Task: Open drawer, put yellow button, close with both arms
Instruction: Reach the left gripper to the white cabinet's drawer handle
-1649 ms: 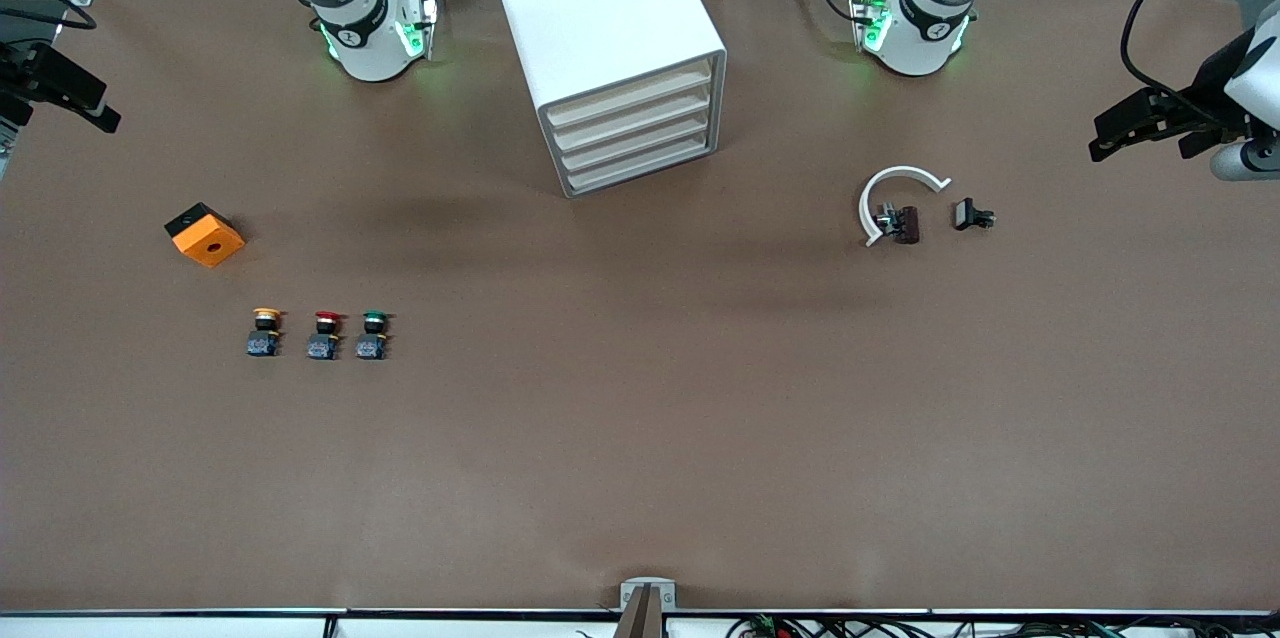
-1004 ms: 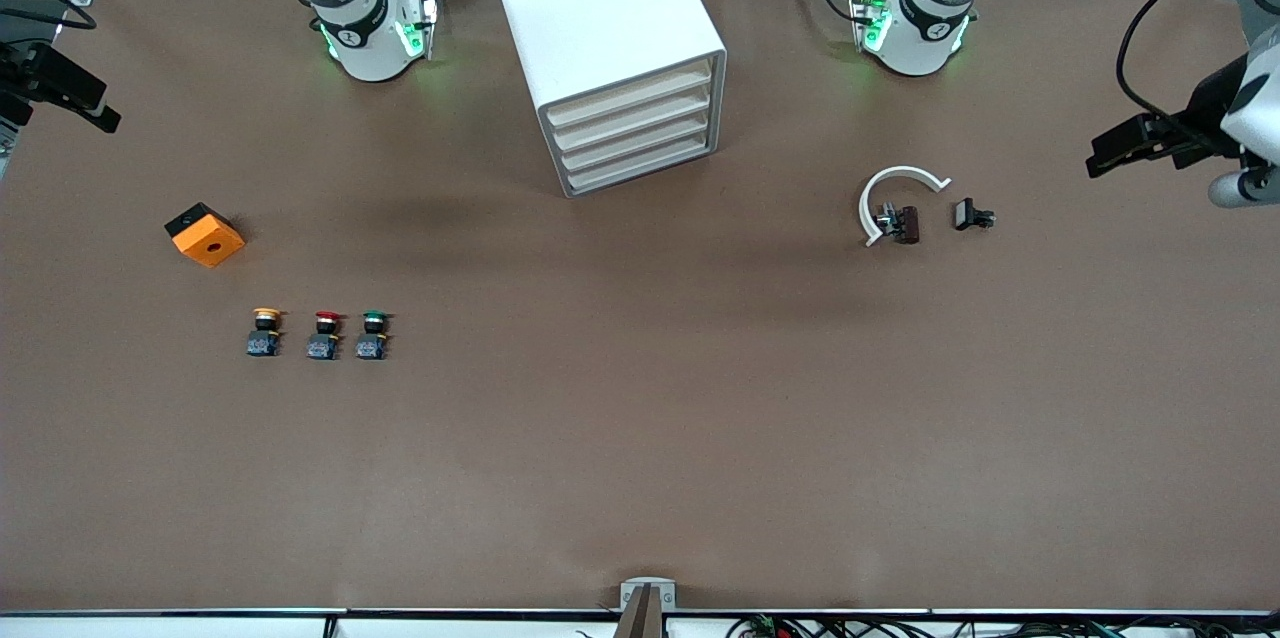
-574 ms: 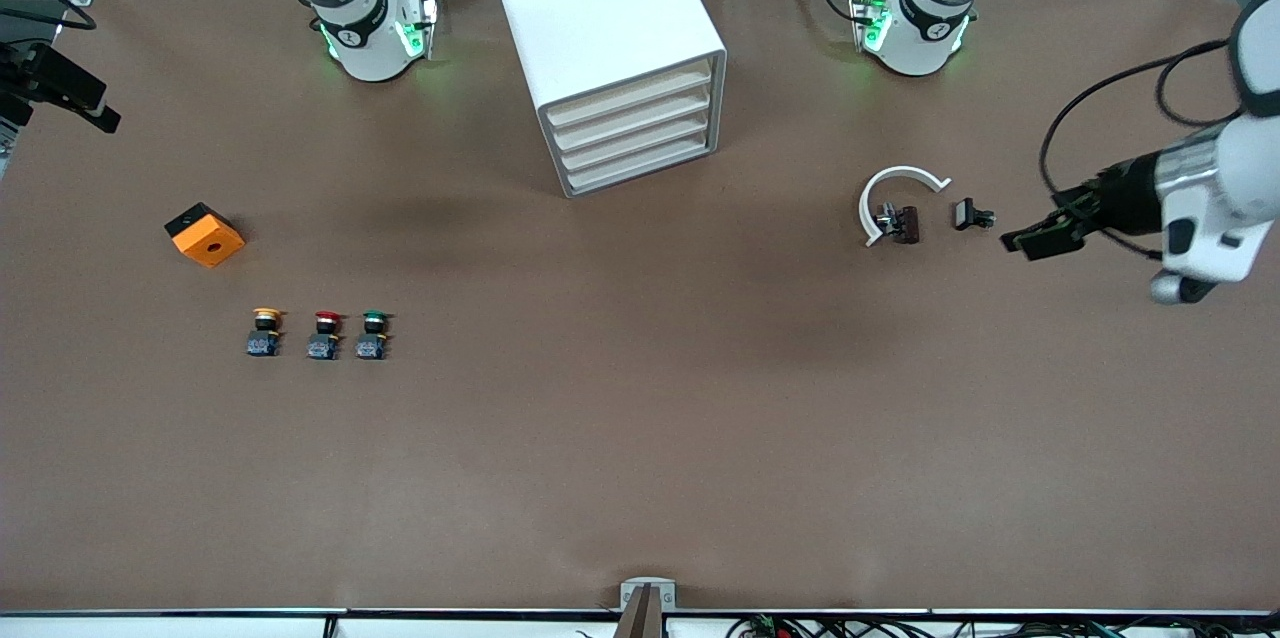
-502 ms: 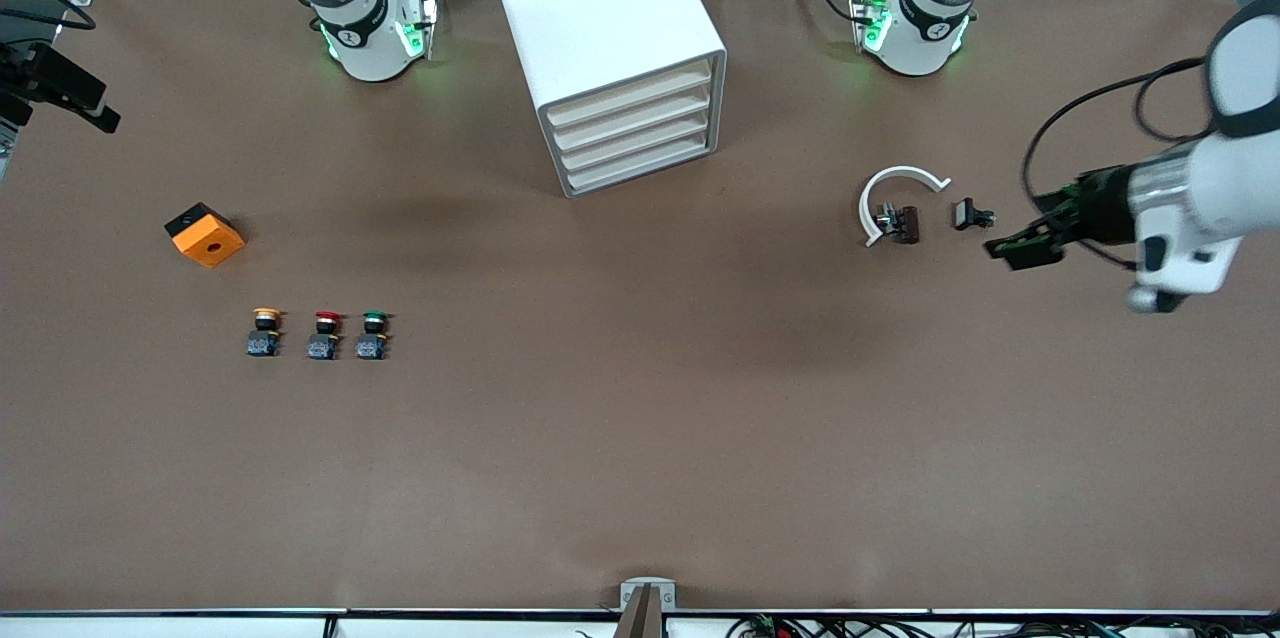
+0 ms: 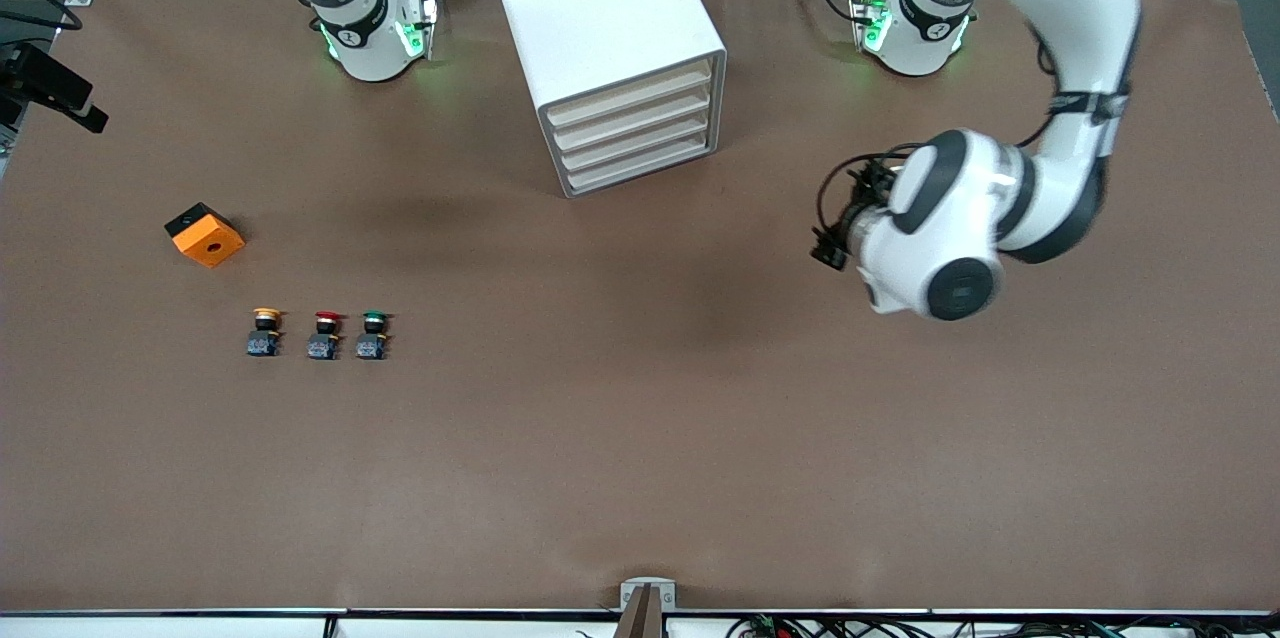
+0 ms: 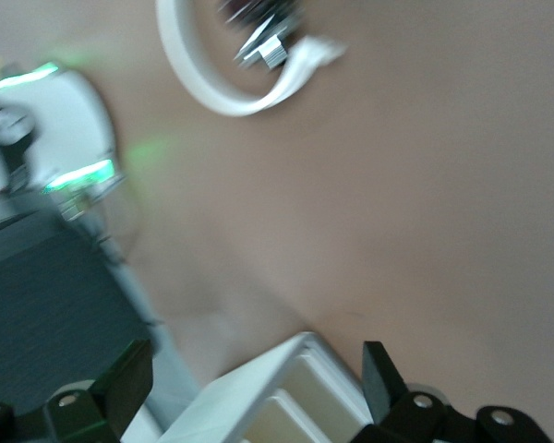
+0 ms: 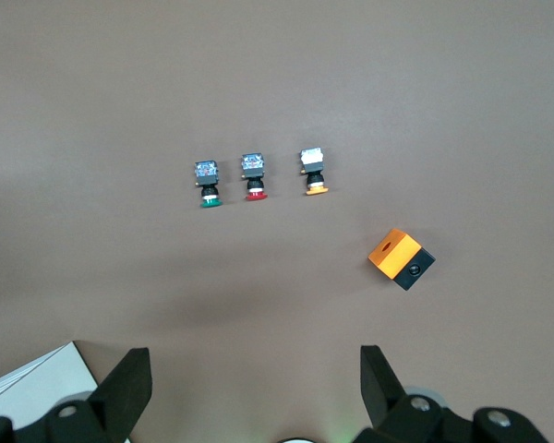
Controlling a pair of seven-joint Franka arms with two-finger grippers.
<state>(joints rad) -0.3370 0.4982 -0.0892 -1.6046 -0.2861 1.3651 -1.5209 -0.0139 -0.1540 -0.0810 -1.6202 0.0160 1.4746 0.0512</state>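
The white cabinet (image 5: pixel 600 28) stands between the arm bases; its top drawer (image 5: pixel 628 98) is shut. The yellow button (image 5: pixel 265 330) stands at the right arm's end of a row of three, and also shows in the right wrist view (image 7: pixel 314 172). My left gripper (image 5: pixel 832 243) is open and empty, in the air beside the cabinet toward the left arm's end. In the left wrist view (image 6: pixel 254 355) a cabinet corner (image 6: pixel 258 397) shows between its fingers. My right gripper (image 5: pixel 60 103) waits open and empty at the right arm's table end (image 7: pixel 254 360).
A red button (image 5: pixel 323 333) and a green button (image 5: pixel 372 333) stand beside the yellow one. An orange cube (image 5: pixel 205 234) lies farther from the front camera than the buttons. A white ring part (image 6: pixel 194 78) shows in the left wrist view; my left arm hides it in the front view.
My left arm has swung in from the left arm's table end, over the white ring, toward the cabinet. The right gripper has barely shifted.
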